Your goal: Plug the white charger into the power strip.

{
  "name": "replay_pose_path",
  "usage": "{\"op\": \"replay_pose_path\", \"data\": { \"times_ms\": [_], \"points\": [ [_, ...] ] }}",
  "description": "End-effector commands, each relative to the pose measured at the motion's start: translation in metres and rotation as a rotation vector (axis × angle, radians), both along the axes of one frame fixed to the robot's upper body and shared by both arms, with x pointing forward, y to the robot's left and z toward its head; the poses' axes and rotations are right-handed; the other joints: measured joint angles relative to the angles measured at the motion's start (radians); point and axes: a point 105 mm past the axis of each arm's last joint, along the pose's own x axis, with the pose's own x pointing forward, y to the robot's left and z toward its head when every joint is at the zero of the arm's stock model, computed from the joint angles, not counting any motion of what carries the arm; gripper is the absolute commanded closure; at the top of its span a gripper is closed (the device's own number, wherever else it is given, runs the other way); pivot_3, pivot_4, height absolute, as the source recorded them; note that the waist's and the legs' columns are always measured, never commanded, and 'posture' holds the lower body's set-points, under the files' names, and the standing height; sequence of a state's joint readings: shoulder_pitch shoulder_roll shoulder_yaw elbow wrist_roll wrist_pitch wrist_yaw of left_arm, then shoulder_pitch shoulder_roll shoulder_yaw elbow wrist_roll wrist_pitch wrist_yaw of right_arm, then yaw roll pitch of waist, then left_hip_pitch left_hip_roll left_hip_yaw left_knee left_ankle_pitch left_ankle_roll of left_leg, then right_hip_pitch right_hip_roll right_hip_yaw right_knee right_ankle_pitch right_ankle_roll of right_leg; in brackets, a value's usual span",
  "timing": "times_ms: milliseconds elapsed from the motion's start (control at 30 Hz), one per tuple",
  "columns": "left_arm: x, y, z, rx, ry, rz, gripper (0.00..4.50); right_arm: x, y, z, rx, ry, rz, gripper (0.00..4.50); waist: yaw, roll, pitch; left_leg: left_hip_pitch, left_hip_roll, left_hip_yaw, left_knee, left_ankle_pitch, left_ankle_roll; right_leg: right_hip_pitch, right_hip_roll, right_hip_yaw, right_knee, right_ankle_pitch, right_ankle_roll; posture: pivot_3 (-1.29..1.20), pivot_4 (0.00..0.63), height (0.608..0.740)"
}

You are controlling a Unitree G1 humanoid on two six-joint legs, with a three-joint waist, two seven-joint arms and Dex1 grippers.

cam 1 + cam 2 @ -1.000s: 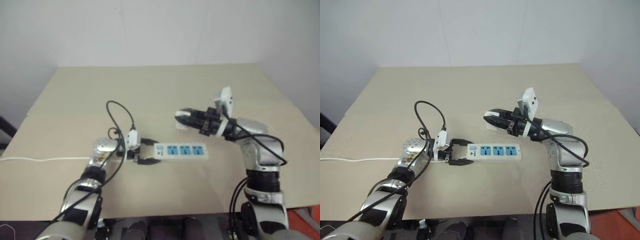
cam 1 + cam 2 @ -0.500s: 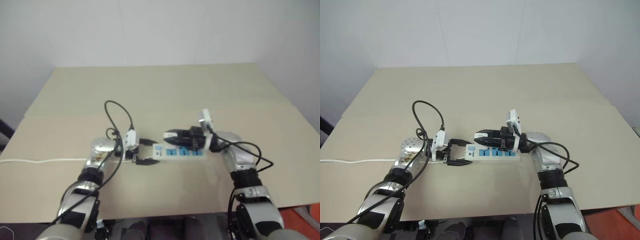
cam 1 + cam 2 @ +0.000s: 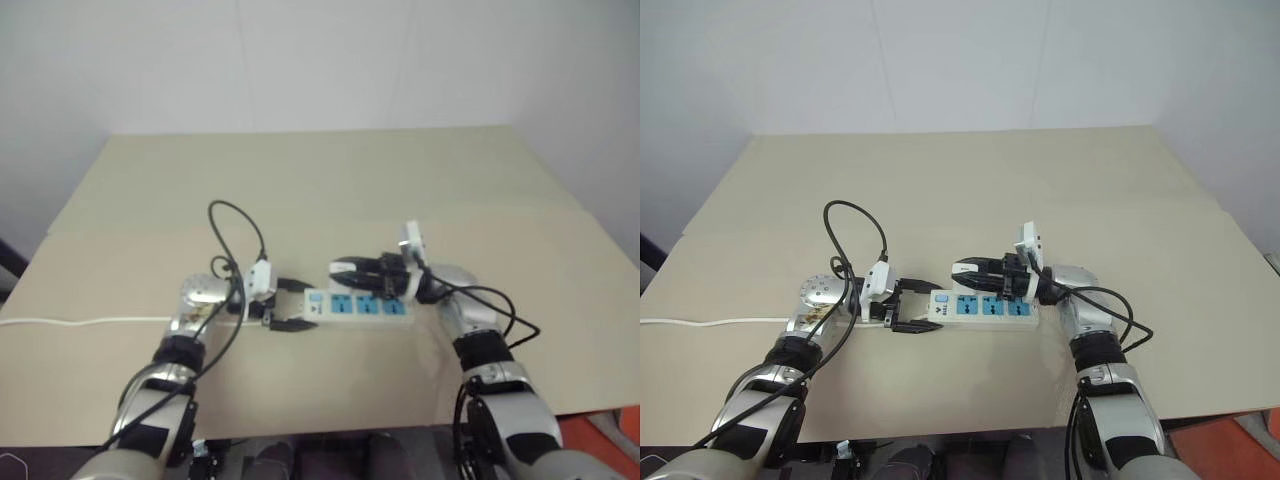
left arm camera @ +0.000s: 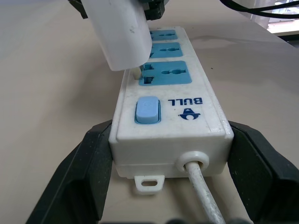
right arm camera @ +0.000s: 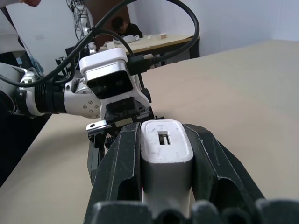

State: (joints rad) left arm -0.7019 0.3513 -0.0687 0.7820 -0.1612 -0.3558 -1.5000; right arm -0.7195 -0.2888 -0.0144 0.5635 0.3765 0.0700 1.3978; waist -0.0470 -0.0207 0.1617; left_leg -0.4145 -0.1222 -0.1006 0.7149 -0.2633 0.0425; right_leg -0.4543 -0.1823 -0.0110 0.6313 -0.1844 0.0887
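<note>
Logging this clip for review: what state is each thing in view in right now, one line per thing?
white charger: clamped in the right claw, prongs at the first socket, body not seated on the strip.
power strip: flat on the table, switch end held.
left claw: shut on the strip's cord end.
right claw: shut on the charger, above the strip.
cord: attached.

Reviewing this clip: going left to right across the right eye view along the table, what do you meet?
White cord → left claw clamping the strip's end → power strip, white charger above its first socket → right claw's wrist.
</note>
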Motion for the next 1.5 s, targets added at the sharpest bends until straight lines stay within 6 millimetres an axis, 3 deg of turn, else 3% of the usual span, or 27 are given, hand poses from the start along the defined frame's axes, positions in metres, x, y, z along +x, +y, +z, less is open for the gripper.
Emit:
{"op": "replay_pose_path", "data": {
  "times_ms": [33,1133,1500],
  "points": [
    [0.002,0.0,0.007,-0.008,-0.031,-0.001,1.25,-0.002,-0.004,0.008,0.011,-0.047,0.011,3.39,0.0,0.0,0.0,0.0,0.0,0.0,0.0,0.0,0.0,0.0,0.0,0.0,0.0,0.0,0.0,0.0,0.15,0.74],
    [0.004,-0.004,0.008,-0.023,-0.028,0.0,1.25,-0.011,0.0,-0.007,-0.011,-0.055,0.05,3.39,0.001,0.0,0.0,0.0,0.0,0.0,0.0,0.0,0.0,0.0,0.0,0.0,0.0,0.0,0.0,0.0,0.15,0.74],
    [0.004,-0.003,0.01,-0.021,-0.028,0.001,1.25,-0.018,-0.002,-0.022,-0.026,-0.126,0.09,3.39,0.002,0.0,0.0,0.0,0.0,0.0,0.0,0.0,0.0,0.0,0.0,0.0,0.0,0.0,0.0,0.0,0.15,0.74]
  ]
}}
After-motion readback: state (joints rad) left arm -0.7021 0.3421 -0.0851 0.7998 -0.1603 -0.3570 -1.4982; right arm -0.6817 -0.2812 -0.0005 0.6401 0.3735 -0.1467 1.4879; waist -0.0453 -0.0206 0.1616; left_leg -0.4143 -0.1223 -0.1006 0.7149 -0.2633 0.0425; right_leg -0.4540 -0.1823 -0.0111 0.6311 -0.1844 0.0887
